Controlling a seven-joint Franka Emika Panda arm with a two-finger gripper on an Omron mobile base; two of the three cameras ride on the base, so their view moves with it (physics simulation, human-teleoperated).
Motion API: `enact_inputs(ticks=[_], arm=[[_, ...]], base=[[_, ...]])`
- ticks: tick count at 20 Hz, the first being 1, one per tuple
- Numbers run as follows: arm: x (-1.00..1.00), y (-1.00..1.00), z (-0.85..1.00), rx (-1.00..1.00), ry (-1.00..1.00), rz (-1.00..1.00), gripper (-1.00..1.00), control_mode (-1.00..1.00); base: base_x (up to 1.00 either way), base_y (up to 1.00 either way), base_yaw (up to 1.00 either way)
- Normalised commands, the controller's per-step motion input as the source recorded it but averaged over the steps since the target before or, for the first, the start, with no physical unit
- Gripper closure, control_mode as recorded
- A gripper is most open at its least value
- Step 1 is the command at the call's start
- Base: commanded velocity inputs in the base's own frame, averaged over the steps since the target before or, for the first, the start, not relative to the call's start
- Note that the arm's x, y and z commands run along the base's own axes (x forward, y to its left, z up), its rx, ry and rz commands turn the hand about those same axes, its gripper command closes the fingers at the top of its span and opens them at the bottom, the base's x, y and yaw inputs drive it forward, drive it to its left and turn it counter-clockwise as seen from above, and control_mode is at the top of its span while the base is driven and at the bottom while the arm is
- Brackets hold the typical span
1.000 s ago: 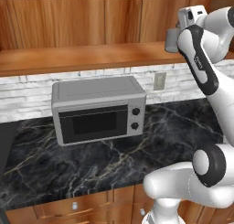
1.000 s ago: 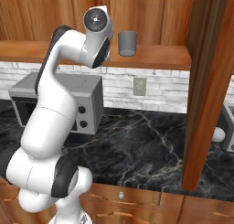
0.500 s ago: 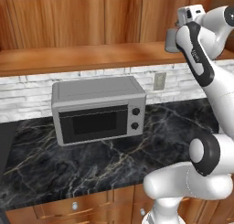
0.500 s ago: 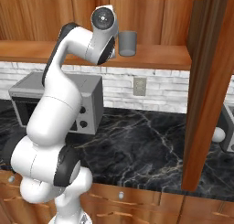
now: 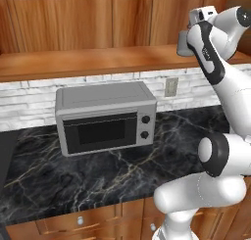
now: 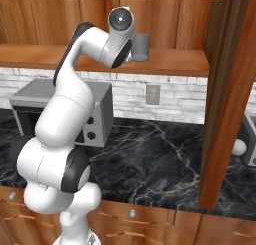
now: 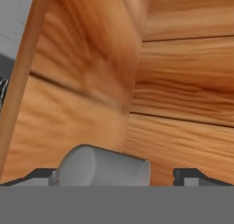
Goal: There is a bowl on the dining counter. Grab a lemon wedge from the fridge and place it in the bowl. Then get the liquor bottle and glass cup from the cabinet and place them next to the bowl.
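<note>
wooden cabinet point(image 6: 170, 64) shelf, glass cup point(image 6: 140, 47), marble counter point(image 5: 98, 170), microwave point(image 5: 105, 117)

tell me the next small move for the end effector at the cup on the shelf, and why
Probably ease a little further forward, then close. In the hand view the glass cup lies between the two open fingertips, so the end effector brackets it but nothing grips it. The right base view shows the cup resting on the cabinet shelf beside the hand.
</note>
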Motion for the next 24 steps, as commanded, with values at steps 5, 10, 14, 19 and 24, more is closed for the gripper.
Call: enact_inputs(ticks=[5,10,14,19,24], arm=[[0.2,-0.15,-0.08,0.0,0.04,0.0,-1.0,-1.0],[0.2,-0.13,-0.08,0.0,0.03,0.0,-1.0,-1.0],[0.17,-0.1,-0.08,0.0,0.03,0.0,-1.0,-1.0],[0.17,-0.08,-0.08,0.0,0.02,0.0,-1.0,-1.0],[0.17,-0.05,-0.09,0.0,0.02,0.0,-1.0,-1.0]], base=[[0.0,0.0,0.0],[0.0,0.0,0.0],[0.0,0.0,0.0],[0.0,0.0,0.0],[0.0,0.0,0.0]])
